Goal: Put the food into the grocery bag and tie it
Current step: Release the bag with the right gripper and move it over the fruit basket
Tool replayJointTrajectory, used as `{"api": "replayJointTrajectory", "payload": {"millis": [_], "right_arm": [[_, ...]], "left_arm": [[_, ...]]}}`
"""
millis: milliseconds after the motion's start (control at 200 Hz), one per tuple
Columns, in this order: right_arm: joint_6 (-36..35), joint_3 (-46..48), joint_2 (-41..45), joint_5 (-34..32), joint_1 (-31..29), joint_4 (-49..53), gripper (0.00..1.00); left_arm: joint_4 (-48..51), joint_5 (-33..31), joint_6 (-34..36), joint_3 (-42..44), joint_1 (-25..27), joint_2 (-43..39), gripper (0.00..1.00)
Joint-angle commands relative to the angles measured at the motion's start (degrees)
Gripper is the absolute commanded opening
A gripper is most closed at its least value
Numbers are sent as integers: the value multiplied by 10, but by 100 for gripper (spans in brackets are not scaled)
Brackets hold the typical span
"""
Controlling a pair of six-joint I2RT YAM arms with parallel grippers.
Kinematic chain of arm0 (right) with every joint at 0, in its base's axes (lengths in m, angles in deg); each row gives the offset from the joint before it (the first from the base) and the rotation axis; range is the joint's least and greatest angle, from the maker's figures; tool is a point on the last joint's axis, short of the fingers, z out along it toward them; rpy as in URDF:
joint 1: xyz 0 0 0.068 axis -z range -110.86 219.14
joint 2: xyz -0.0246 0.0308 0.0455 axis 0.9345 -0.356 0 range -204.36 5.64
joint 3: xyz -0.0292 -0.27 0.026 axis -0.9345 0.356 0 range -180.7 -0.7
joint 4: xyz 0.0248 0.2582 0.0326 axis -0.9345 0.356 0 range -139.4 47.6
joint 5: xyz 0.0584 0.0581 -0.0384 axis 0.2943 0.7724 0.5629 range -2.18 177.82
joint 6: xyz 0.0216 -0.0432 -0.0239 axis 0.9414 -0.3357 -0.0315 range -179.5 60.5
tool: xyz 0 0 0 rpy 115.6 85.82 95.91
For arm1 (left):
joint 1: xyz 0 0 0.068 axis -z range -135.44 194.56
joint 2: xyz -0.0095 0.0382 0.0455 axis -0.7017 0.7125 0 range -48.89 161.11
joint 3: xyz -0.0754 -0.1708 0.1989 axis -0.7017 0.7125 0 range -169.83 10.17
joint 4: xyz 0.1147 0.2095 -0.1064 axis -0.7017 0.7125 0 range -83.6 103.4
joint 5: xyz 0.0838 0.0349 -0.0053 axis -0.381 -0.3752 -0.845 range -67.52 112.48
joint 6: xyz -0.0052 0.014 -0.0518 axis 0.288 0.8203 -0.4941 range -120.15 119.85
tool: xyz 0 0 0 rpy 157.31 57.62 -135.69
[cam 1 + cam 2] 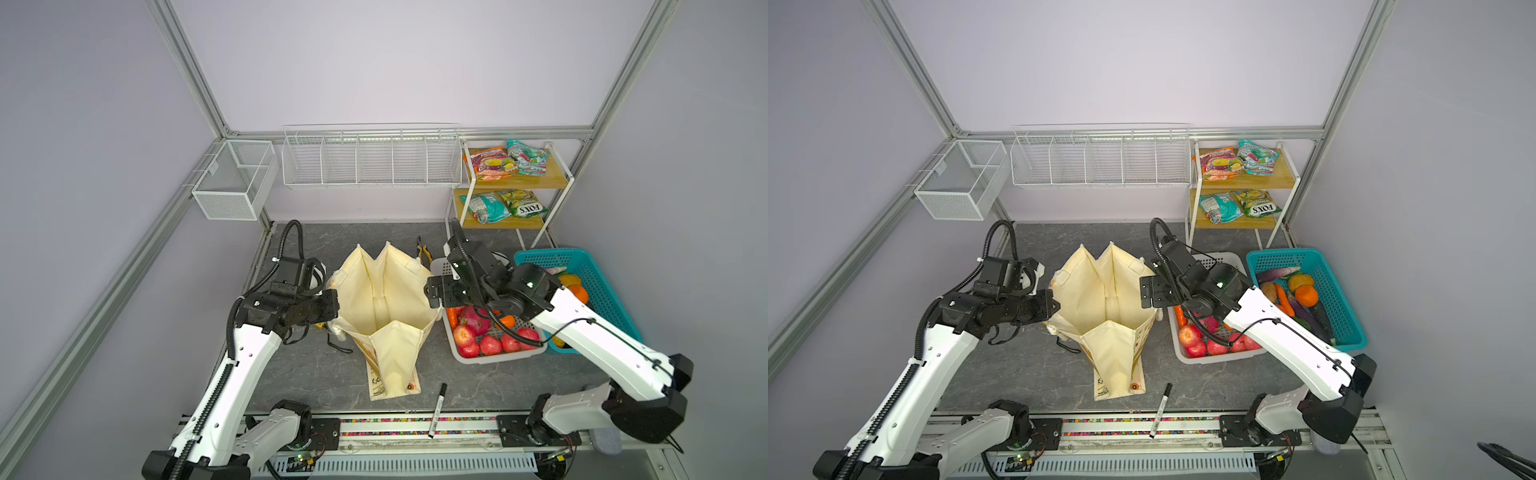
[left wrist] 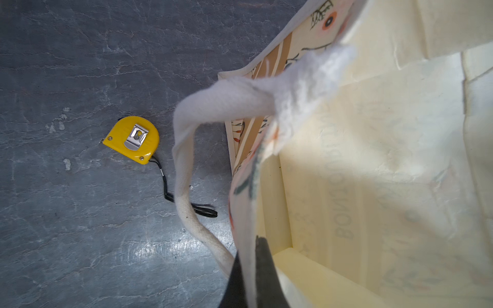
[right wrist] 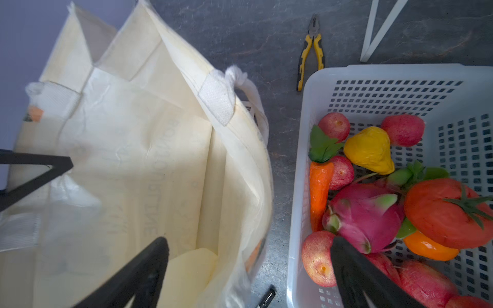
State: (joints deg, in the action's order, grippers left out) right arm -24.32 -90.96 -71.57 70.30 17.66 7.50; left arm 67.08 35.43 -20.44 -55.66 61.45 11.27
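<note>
Cream grocery bag (image 1: 384, 299) gapes — left hand (image 2: 249, 256) pinches rim, right hand (image 3: 249, 241) wide, empty.

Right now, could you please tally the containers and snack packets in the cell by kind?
2 wire baskets
2 plastic baskets, white and teal
1 grocery bag
4 snack packets
Total: 9

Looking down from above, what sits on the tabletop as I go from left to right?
tape measure → grocery bag → white basket → teal basket. The pliers and the marker are left out, since they overlap the bag's span.
</note>
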Motion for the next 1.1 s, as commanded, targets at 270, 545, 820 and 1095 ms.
{"api": "replayJointTrajectory", "payload": {"millis": [270, 545, 820, 1095], "right_arm": [[72, 73, 155, -112, -3, 109, 98], [77, 127, 162, -121, 33, 120, 97], [56, 199, 166, -53, 157, 78, 99], [62, 219, 119, -8, 250, 48, 98]], "left_arm": [[0, 5, 21, -8, 0, -14, 0], [3, 17, 17, -1, 0, -11, 0], [20, 7, 12, -12, 0, 0, 0], [10, 2, 23, -16, 1, 27, 0]]}}
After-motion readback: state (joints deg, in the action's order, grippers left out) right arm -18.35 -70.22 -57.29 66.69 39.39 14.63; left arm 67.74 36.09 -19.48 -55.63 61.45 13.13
